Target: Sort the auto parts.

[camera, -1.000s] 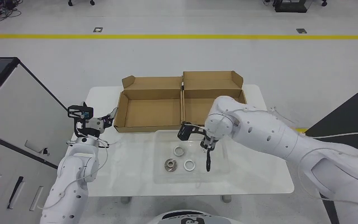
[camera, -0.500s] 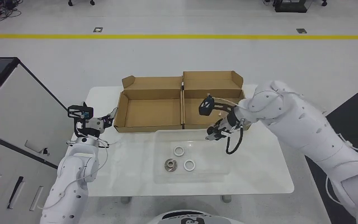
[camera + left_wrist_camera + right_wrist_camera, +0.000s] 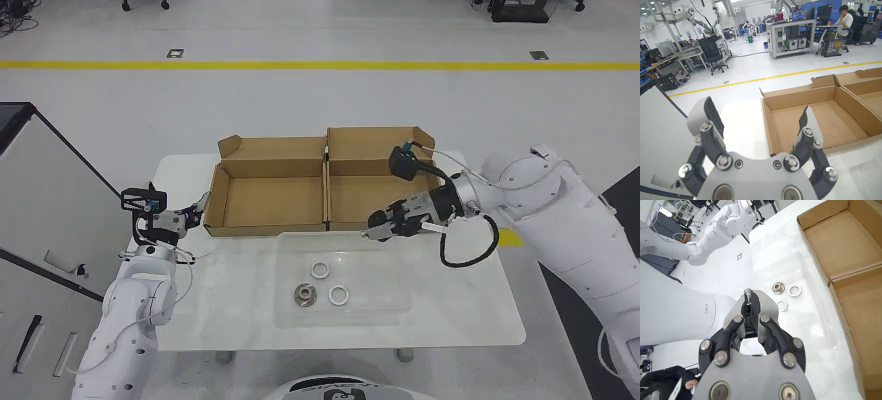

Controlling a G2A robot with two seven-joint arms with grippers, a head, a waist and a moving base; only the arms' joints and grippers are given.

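Now my right gripper [image 3: 748, 297] is clenched on a small threaded bolt [image 3: 747, 294], and the bolt's end sticks out past the fingertips. It hangs over the far edge of the clear tray [image 3: 390, 300], just beside the right cardboard box [image 3: 358, 195]. My left gripper [image 3: 757, 106] is released, near the left cardboard box [image 3: 838, 121].

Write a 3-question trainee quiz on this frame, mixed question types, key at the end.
1. True or false: the right gripper is shut on a small threaded part.
2. How many parts lie in the clear tray? A) two B) three C) five
3. Fill in: the left gripper, beside the table's edge, is ____ (open or shut).

Key:
1. True.
2. B: two white rings and one flanged metal hub.
3. Open.
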